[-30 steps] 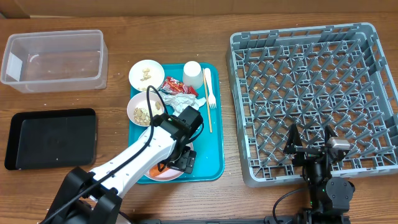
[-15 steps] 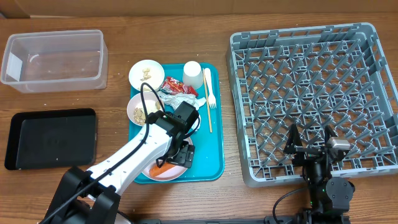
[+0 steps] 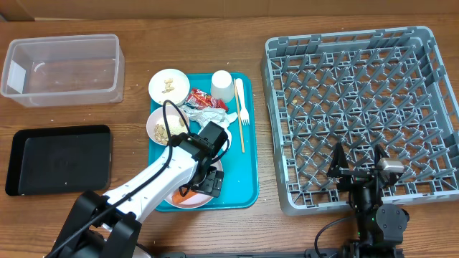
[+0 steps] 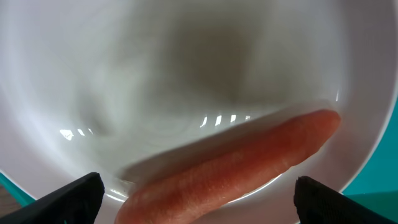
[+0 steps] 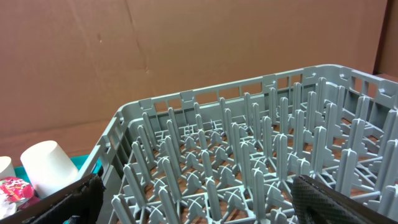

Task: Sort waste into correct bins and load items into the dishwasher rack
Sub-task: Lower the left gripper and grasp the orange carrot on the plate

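Found left gripper [image 4: 202, 199] edged slightly left, fingers [image 4: 68, 199] spread wide astride the orange carrot [image 4: 249, 158] on the white plate [image 4: 155, 74]. Judged grasp imminent, binning pending. Logged right gripper [image 3: 356, 163] open over dishwasher rack [image 3: 358, 79].

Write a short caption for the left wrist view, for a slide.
Left gripper, jaws open, hovers over an orange carrot lying on a white plate.

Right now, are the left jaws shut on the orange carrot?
No, the orange carrot lies on the white round plate, jaws open either side.
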`<act>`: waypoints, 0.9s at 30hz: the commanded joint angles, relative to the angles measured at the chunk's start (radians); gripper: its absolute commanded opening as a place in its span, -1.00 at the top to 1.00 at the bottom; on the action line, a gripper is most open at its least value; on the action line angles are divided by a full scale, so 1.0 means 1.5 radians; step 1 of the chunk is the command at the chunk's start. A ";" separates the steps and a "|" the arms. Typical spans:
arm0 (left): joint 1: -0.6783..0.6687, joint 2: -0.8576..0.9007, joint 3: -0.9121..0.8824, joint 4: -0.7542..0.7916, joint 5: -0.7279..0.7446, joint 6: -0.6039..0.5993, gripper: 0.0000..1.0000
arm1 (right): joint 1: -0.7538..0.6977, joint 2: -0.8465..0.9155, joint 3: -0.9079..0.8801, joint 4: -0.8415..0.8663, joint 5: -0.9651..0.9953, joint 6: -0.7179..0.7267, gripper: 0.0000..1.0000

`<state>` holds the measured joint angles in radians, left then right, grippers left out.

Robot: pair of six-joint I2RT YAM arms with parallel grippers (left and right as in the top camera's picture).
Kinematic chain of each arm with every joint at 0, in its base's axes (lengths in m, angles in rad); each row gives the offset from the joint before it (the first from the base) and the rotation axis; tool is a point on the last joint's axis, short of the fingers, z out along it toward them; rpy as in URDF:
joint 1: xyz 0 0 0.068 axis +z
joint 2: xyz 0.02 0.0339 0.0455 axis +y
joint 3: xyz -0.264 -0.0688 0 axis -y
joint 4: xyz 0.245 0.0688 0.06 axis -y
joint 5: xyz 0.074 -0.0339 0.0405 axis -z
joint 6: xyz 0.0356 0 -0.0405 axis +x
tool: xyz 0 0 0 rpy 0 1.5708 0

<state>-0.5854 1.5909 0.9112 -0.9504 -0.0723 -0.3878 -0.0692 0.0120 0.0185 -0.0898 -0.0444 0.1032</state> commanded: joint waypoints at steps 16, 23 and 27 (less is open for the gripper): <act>0.003 0.104 -0.006 0.011 -0.011 0.012 -1.00 | 0.005 -0.005 -0.007 0.005 0.004 -0.004 -1.00; 0.017 0.109 -0.005 0.043 -0.027 0.012 -1.00 | 0.005 -0.005 -0.007 0.005 0.004 -0.004 -1.00; 0.070 0.109 -0.005 0.043 -0.029 0.012 -1.00 | 0.005 -0.005 -0.007 0.005 0.004 -0.004 -1.00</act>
<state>-0.5541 1.6981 0.9283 -0.9020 -0.0414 -0.3653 -0.0692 0.0120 0.0185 -0.0895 -0.0444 0.1040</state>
